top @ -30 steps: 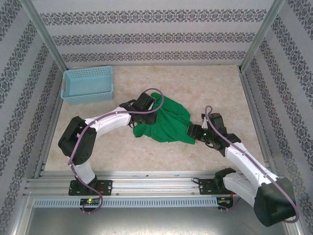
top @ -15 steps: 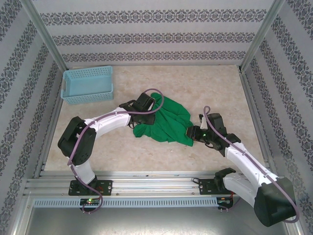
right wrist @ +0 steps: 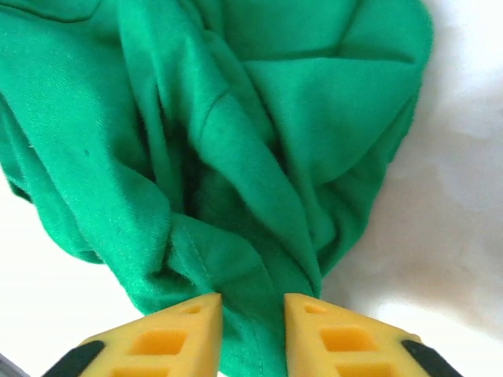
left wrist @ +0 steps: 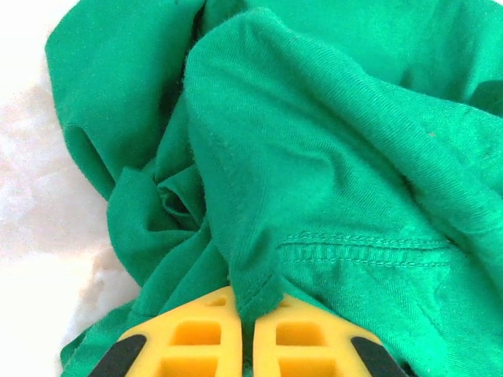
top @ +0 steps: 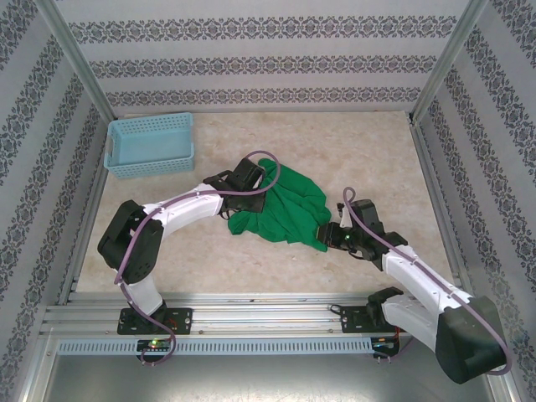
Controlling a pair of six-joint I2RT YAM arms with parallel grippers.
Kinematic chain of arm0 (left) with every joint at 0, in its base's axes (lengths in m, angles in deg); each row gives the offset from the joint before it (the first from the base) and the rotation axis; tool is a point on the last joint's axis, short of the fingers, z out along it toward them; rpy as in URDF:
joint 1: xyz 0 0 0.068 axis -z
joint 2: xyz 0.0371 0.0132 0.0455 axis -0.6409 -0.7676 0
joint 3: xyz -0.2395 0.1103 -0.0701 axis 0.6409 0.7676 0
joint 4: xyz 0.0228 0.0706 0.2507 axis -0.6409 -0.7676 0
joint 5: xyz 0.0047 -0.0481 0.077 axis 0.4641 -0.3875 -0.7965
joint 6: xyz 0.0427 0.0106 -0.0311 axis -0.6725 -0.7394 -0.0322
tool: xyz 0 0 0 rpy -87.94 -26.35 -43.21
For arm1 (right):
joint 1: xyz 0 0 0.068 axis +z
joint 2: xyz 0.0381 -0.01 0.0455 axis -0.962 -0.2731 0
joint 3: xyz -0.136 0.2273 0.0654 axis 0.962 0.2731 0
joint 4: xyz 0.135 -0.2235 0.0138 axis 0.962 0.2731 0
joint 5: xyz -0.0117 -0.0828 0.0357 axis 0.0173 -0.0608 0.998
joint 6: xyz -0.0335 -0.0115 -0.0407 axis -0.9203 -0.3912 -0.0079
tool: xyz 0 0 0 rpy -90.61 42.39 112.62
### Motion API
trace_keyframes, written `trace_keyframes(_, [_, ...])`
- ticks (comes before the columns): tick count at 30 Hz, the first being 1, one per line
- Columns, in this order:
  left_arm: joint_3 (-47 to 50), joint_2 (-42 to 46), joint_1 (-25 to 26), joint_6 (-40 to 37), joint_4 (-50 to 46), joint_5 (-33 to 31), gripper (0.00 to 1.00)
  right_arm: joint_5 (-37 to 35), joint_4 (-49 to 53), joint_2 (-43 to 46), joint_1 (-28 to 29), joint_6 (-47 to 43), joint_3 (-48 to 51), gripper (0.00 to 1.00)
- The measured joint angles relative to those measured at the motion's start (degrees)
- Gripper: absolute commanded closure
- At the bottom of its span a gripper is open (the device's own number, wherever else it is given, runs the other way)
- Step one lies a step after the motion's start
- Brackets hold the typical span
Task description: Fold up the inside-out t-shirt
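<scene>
Two arms: left arm (top: 180, 205) and right arm (top: 419, 280) rise from the metal rail (top: 251, 316) at the near edge of the worktop (top: 360, 142). Both bend inward toward the same heap of cloth.

Right pincer (right wrist: 251, 306): low over the worktop at the near right edge of the heap. Its yellow fingers (right wrist: 338, 342) stand a little apart, and a bunched fold of green cloth fills the gap. I cannot tell whether they press that fold or merely straddle it.

Inside-out t-shirt (top: 289, 205): bright green and plain, lying crumpled on the worktop near its middle, between the two pincers. Its surface is thrown into ridges and deep creases rather than spread flat. In the left wrist view a stitched hem runs across the cloth just ahead of the fingertips.

Left pincer (left wrist: 251, 302): at the far left side of the heap. Its own yellow fingers (left wrist: 196, 334) are drawn tight together, with a narrow ridge of the shirt pinched between them.

Purple cable (top: 270, 165): loops up from the left arm and arches over its wrist, above the shirt's far left edge.

Light blue mesh basket (top: 151, 167): on the worktop in the far left corner, well apart from the shirt and from both pincers.

Patterned walls (top: 268, 59): striped with dark ornament, closing in the worktop at the back and on both sides.
</scene>
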Motion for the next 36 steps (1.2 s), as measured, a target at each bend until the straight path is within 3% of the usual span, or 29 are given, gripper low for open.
trace_keyframes(13, [0.3, 1.1, 0.0, -0.1, 0.0, 0.1, 0.98, -2.7, 0.8, -0.6, 3.2, -0.3, -1.7, 1.00])
trace_keyframes(20, [2.4, 6.0, 0.0, -1.3, -0.7, -1.7, 1.00, -8.8, 9.4, 9.1, 3.8, -2.0, -7.6, 1.00])
trace_keyframes(28, [4.0, 19.1, 0.0, -3.4, 0.0, -4.2, 1.00, -11.6, 16.4, 23.6, 2.0, -3.2, -17.4, 1.00])
trace_keyframes(32, [7.3, 24.9, 0.0, -3.7, 2.6, -4.4, 1.00, -12.6, 16.7, 26.6, 1.9, -3.2, -18.1, 1.00])
trace_keyframes(36, [7.3, 23.6, 0.0, -4.7, 2.5, -5.2, 1.00, -13.2, 16.3, 25.9, 1.2, -3.2, -17.9, 1.00])
